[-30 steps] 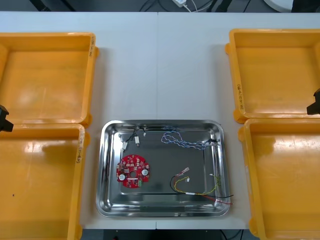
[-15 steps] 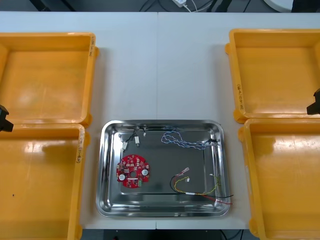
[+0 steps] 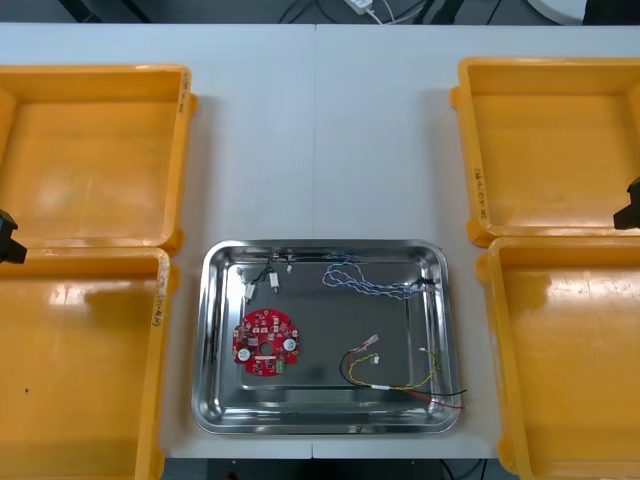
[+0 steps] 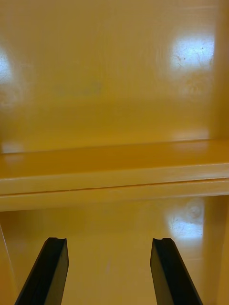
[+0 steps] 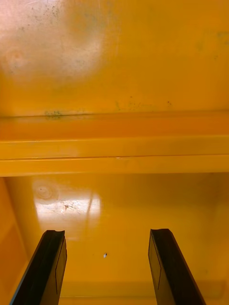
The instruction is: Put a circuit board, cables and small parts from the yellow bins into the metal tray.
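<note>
The metal tray (image 3: 212,352) sits at the table's front middle. In it lie a round red circuit board (image 3: 264,341), a black cable (image 3: 265,274) with small metal parts, a twisted blue and white cable (image 3: 366,282) and a red and yellow cable (image 3: 400,382). My left gripper (image 5: 107,267) hangs open over the bare floor of a left yellow bin (image 5: 114,66), showing as a dark tip (image 3: 8,237) at the front view's left edge. My right gripper (image 4: 109,271) hangs open over a right yellow bin (image 4: 114,71), its tip (image 3: 630,205) at the right edge. Nothing lies between either pair of fingers.
Two yellow bins stand at the left (image 3: 90,160) (image 3: 70,370) and two at the right (image 3: 550,140) (image 3: 570,360), their floors bare. White table (image 3: 320,140) stretches between them behind the tray. Cables trail past the table's far edge.
</note>
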`<state>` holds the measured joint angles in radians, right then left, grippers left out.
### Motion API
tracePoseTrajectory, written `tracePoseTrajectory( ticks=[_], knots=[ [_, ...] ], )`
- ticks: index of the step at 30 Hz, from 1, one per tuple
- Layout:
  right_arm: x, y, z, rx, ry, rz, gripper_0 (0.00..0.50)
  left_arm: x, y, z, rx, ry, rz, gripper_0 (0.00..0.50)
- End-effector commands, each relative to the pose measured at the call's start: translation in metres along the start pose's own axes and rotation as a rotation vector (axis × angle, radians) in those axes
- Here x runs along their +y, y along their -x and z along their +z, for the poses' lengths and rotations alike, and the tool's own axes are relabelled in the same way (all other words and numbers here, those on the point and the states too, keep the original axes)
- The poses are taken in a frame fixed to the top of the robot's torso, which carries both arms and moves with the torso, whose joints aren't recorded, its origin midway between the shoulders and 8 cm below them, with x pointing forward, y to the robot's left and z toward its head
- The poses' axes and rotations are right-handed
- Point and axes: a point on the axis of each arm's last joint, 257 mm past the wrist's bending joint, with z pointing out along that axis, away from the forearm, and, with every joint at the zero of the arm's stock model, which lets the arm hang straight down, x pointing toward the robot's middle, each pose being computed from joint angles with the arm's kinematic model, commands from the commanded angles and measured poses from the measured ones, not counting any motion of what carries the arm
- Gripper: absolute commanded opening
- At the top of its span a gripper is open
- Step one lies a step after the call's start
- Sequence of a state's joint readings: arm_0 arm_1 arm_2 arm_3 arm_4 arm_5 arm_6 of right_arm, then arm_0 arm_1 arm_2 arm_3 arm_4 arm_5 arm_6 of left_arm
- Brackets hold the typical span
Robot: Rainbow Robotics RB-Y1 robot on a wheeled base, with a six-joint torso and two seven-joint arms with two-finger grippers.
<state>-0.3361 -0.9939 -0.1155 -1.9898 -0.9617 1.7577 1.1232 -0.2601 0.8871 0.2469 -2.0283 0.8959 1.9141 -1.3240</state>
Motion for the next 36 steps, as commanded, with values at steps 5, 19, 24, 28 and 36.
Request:
tracePoseTrajectory(
  ticks=[5,19,24,28,36],
  knots=[
    [-0.0200,0.0125,-0.0172,-0.044,-0.046,0.009,0.500,0.0203,0.0013,-0.0146,-0.012,0.047,0.067,0.500],
    [-0.0200,0.0125,-0.0172,-0.044,-0.046,0.009,0.500,0.0203,0.0013,-0.0146,-0.012,0.047,0.067,0.500],
    [-0.0200,0.0125,-0.0172,-0.044,-0.046,0.009,0.500,0.0203,0.0013,-0.0146,-0.012,0.047,0.067,0.500],
    [-0.0200,0.0125,-0.0172,-0.044,-0.046,0.009,0.500,0.0203,0.0013,-0.0146,-0.012,0.047,0.067,0.500],
    [-0.0200,0.0125,-0.0172,-0.044,-0.046,0.009,0.500,0.0203,0.0013,-0.0146,-0.012,0.047,0.067,0.500]
  ],
)
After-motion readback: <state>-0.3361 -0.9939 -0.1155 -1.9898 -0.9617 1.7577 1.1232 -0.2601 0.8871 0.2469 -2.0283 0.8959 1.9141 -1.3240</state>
